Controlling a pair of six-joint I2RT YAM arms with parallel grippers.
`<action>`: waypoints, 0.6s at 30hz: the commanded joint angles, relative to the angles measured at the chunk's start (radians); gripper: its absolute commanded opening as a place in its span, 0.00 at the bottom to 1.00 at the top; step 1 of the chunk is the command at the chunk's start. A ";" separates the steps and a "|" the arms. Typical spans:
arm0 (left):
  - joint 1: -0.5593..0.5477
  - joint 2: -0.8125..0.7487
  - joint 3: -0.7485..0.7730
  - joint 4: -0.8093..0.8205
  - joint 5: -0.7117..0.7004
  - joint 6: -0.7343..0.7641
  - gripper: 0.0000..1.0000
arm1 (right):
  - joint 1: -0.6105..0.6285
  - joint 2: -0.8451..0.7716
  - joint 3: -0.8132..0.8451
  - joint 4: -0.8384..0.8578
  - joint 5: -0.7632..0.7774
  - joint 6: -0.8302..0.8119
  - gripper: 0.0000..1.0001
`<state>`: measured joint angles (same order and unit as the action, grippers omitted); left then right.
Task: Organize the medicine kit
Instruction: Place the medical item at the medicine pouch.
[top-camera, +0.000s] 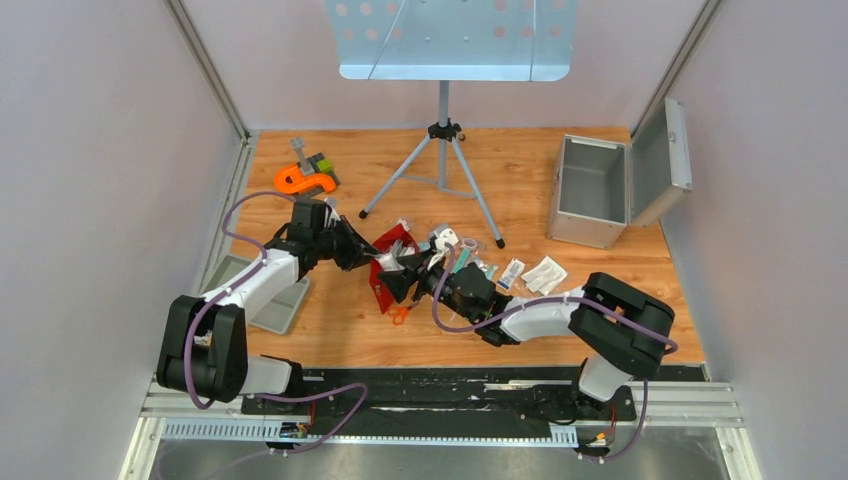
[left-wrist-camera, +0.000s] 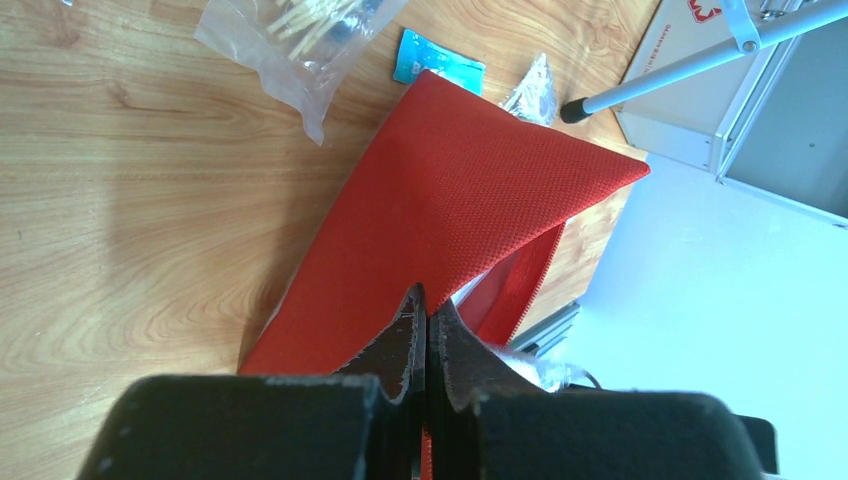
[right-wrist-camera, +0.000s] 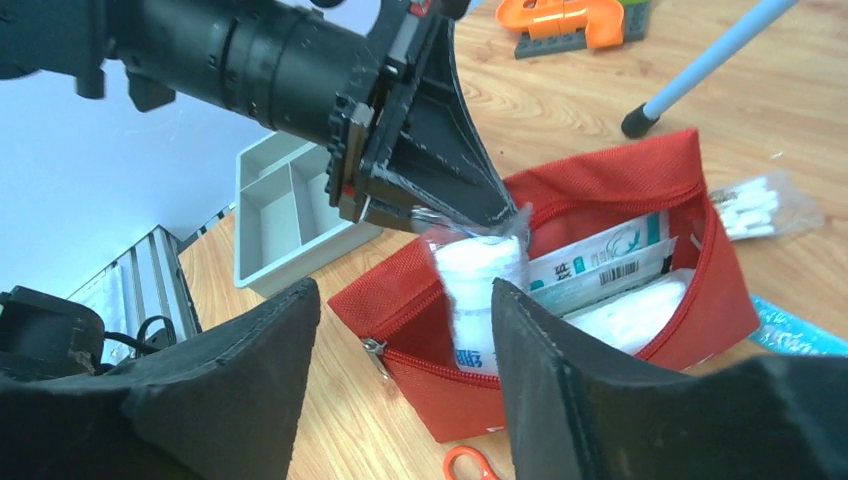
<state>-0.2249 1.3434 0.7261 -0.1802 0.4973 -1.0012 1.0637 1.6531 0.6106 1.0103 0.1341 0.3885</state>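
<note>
Wooden tabletop between pale walls bears the open medicine kit.

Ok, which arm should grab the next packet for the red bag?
Right. The right gripper is open at the mouth of the bag, with loose packets close by. The left gripper is shut on the bag, holding it open, so it looks busy.

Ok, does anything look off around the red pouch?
Yes: the white wrapped pack stands on end, half out of the mouth of the red pouch, its top against the shut left gripper holding the flap. The other packets inside sit below the rim.
</note>
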 joint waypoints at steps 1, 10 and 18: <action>0.004 0.003 -0.003 0.042 0.015 -0.001 0.00 | -0.028 -0.075 0.039 -0.055 0.009 -0.058 0.65; 0.004 0.003 0.001 0.040 0.016 0.003 0.00 | -0.124 -0.073 0.206 -0.361 -0.116 0.071 0.56; 0.004 -0.004 0.011 0.020 0.009 0.015 0.00 | -0.177 -0.055 0.278 -0.533 -0.118 0.161 0.44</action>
<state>-0.2249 1.3434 0.7261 -0.1802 0.4980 -0.9989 0.9073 1.5940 0.8131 0.6178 0.0387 0.4805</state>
